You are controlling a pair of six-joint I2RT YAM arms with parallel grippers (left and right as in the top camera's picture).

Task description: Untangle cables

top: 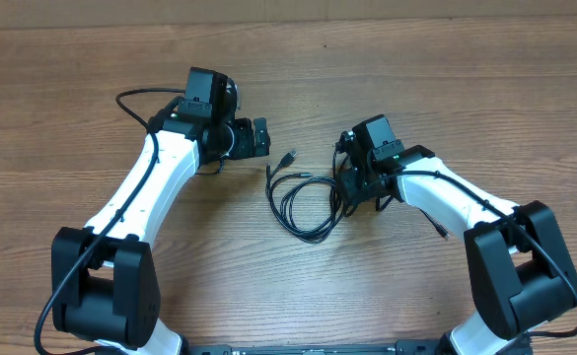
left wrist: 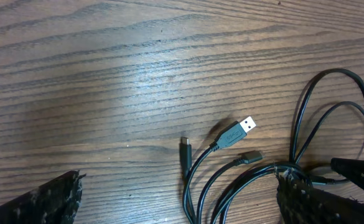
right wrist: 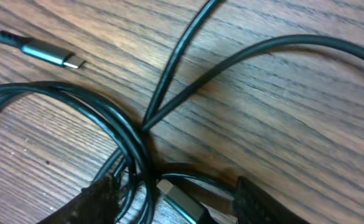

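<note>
The right gripper [right wrist: 178, 185] has its two fingers part-way apart, astride the black cables [right wrist: 138, 134], and one silver-ended plug [right wrist: 177, 200] lies between them. I cannot tell whether they pinch the strands or only straddle them. One slim plug [right wrist: 51, 55] lies free further out on the wood. The left gripper [left wrist: 182, 180] is spread wide and grips nothing. Several cord strands run across the gap between its two fingers, and three plug ends lie ahead: one wide flat plug [left wrist: 241, 130], one narrow plug [left wrist: 185, 149] and one small dark plug [left wrist: 251, 157]. From overhead the cables form one loose looped bundle on the table [top: 416, 79] between the two grippers, against the right one. I cannot count the separate cords.
</note>
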